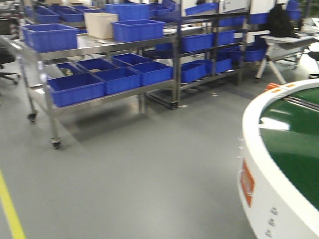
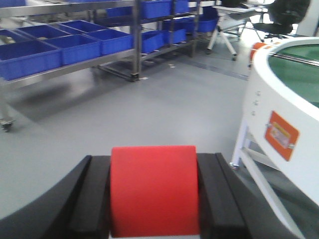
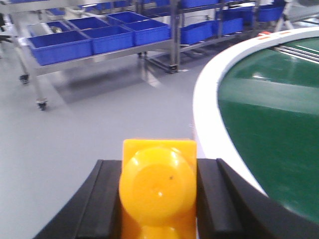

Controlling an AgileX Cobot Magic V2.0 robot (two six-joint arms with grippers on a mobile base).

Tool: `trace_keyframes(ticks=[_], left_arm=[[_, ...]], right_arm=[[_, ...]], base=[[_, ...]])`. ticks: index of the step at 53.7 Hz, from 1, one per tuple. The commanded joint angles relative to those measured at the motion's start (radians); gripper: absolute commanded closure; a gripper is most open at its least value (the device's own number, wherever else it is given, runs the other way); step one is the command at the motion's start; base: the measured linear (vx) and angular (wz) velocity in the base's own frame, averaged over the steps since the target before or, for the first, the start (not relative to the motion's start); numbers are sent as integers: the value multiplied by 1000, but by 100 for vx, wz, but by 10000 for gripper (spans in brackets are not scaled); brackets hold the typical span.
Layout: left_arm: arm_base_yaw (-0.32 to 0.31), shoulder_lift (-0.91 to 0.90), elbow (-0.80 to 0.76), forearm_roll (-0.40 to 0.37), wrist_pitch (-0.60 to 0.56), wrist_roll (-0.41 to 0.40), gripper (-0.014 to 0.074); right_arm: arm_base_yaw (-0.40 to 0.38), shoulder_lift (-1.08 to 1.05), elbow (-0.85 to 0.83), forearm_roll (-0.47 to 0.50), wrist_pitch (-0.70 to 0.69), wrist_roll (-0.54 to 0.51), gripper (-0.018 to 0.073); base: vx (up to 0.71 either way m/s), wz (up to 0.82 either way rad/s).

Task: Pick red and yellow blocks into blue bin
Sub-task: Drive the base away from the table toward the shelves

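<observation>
My left gripper (image 2: 154, 162) is shut on the plain red cube (image 2: 153, 194), which fills the gap between the black fingers (image 2: 92, 199). My right gripper (image 3: 158, 167) is shut on the yellow studded brick (image 3: 157, 186), with a round stud facing the camera. Both are held above the grey floor. Several blue bins stand on a wheeled steel cart, some on the lower shelf (image 1: 75, 87) (image 2: 30, 57) (image 3: 60, 45) and some on top (image 1: 50, 36). I cannot tell which one is the task's bin. Neither gripper shows in the front view.
A round conveyor table with a white rim (image 1: 254, 124) and green surface is at the right, close to the right gripper (image 3: 209, 114). A cream tub (image 1: 99, 24) stands on the cart top. More racks of blue bins (image 1: 209, 47) stand behind. A yellow floor line (image 1: 10, 209) runs at the left.
</observation>
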Motion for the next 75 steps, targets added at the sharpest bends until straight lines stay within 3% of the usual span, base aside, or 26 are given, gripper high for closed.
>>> trace_keyframes(ticks=[1, 34, 75], left_arm=[[-2, 2, -28, -15, -77, -3, 596], [-2, 2, -28, -15, -77, -3, 596], [-2, 2, -28, -15, -77, -3, 596]], right_arm=[[-3, 4, -30, -38, -64, -2, 569], [-3, 4, -30, -38, -64, -2, 569], [-3, 4, -30, -38, -63, -2, 569]], base=[[0, 49], [15, 34], [38, 10]])
